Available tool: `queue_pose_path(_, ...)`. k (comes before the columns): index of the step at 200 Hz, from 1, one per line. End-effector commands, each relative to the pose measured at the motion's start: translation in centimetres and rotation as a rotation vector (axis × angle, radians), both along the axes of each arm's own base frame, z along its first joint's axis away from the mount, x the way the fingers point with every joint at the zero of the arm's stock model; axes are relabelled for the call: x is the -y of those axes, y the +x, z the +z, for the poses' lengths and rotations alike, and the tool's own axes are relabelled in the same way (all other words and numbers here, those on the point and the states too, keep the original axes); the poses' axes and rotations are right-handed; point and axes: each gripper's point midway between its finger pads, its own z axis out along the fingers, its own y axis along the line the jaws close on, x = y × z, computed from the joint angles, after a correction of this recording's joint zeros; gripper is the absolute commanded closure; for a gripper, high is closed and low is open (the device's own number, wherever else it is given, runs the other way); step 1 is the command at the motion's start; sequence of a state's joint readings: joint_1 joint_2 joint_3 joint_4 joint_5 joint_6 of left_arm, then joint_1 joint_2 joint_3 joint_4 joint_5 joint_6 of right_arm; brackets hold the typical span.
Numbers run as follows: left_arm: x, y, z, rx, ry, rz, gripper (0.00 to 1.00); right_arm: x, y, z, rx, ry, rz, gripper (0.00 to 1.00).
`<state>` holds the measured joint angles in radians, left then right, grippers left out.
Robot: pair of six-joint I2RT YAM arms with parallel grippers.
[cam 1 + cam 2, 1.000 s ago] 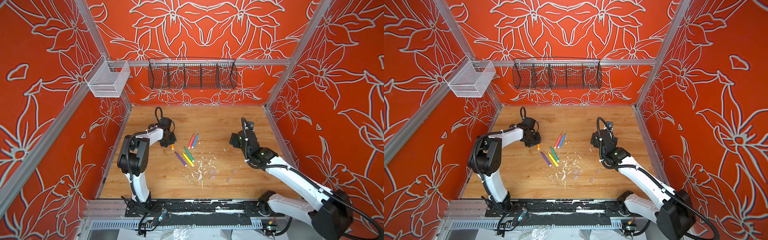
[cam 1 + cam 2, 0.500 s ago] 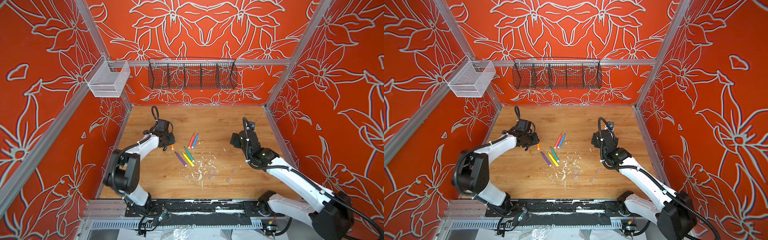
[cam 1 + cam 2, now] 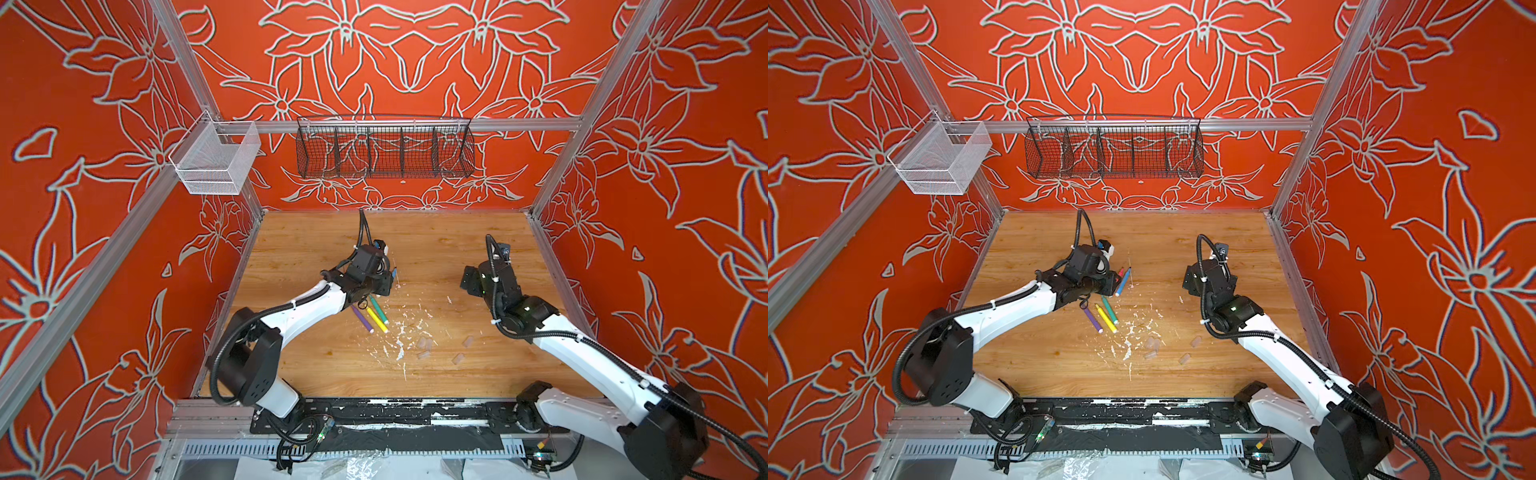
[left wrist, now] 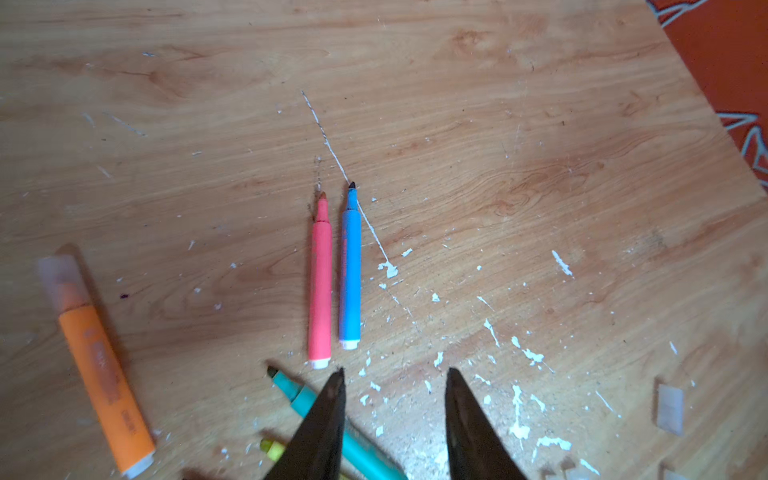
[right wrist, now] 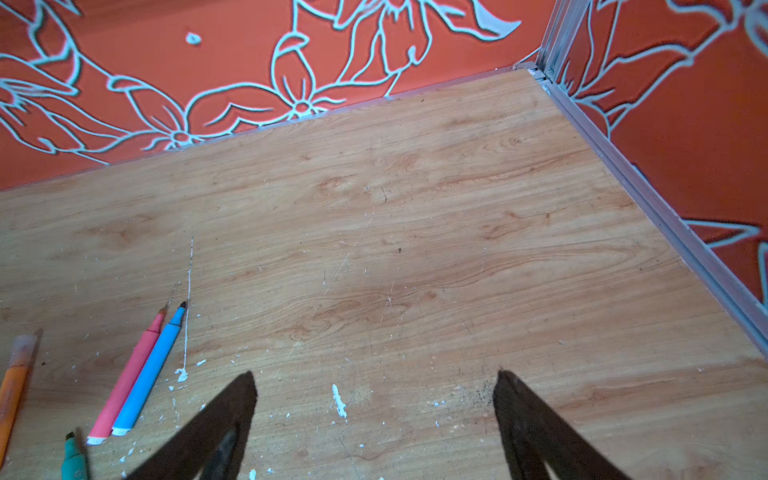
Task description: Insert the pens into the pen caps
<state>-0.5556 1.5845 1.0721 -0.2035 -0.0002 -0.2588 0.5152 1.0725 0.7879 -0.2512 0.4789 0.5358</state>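
Moved: left pincer (image 4: 395, 372), apart and empty, from orange pen (image 4: 104, 374) to pink pen (image 4: 320, 286).
Right pincer (image 5: 375, 373): agape, empty.
Handling: likely light, slick; grasp mid-barrel.

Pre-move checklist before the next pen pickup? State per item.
1. Left gripper empty: ok, jaws apart, nothing between them.
2. Right gripper open and empty: ok.
3. Orange pen capped: ok, a cap covers its tip.
4. Pink pen and blue pen capped: not ok, both tips bare.
5. Loose caps available: ok, several lie on the table near the right arm.
6. Green pen clear of the left fingers: ok, one only overlaps it in the wrist view, well above it.
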Motion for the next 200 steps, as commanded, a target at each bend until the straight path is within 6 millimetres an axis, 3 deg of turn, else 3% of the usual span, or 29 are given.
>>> queue_pose_path(1,0.4,0.0,-1.1,-0.052,0.058,-0.026,0.63,0.2,0.1,-0.7,-0.014,0.005,-0.012,0.09)
queue_pose_path(45,1.1,0.4,-3.4,-0.155,0.093,-0.033,0.66,0.2,0.1,-0.7,-0.019,0.007,-0.010,0.09)
queue_pose_path(75,1.7,0.5,-5.2,-0.231,0.116,-0.044,0.75,0.0,0.2,-0.8,-0.027,0.010,-0.004,0.09)
queue_pose_path(128,1.8,1.0,-7.4,-0.312,0.171,-0.035,0.75,-0.1,0.3,-1.0,-0.033,0.013,-0.002,0.09)
queue_pose_path(200,0.2,1.9,-9.0,-0.335,0.281,0.030,0.72,-0.2,0.3,-1.1,-0.040,0.023,0.001,0.09)
